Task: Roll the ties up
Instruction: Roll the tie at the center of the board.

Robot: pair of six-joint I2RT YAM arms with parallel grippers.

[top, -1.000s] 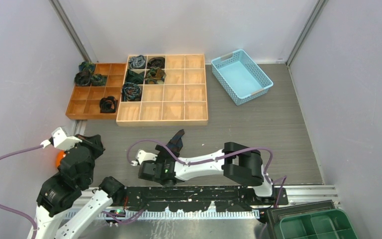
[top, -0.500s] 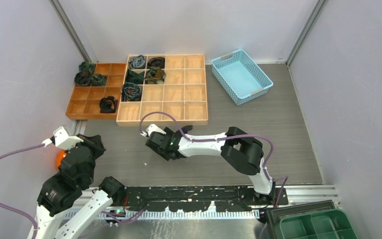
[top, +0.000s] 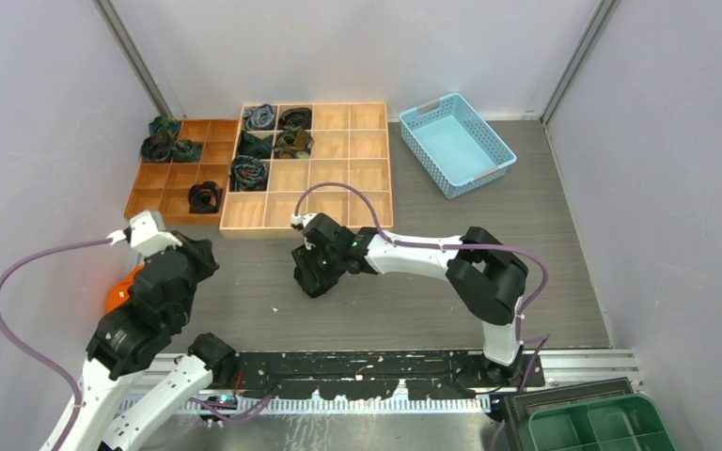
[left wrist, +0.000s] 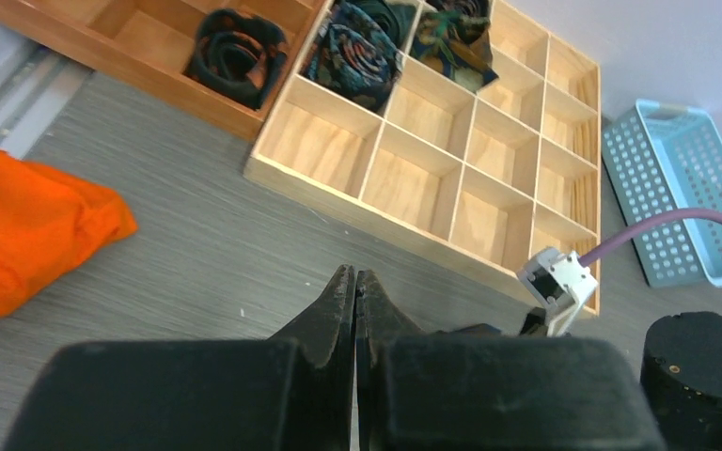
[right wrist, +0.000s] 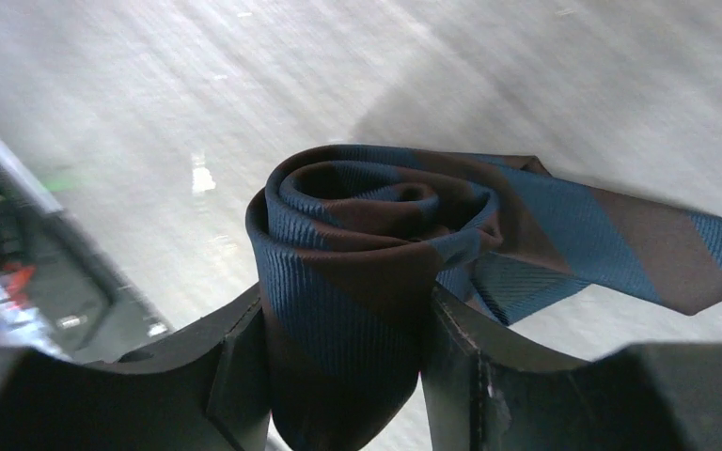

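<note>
Ties [top: 248,173] already rolled fill five compartments at the far left of the pale tray [top: 338,202]. About four more coils sit in the darker tray [top: 155,178] just beside its left side. One striped tie [right wrist: 357,272], blue and brown, is wound into a coil and clamped between the fingers of the right gripper [top: 318,274], just in front of the pale tray's near edge. Its pointed end trails loose from the roll. The left gripper [left wrist: 354,282] is closed on nothing, off to the left of the tray's near corner. No flat tie shows elsewhere, and the blue basket [top: 456,144] right of the tray looks empty. This coil therefore seems the last one, and its loose end still needs winding up before it is set into a free compartment.
</note>
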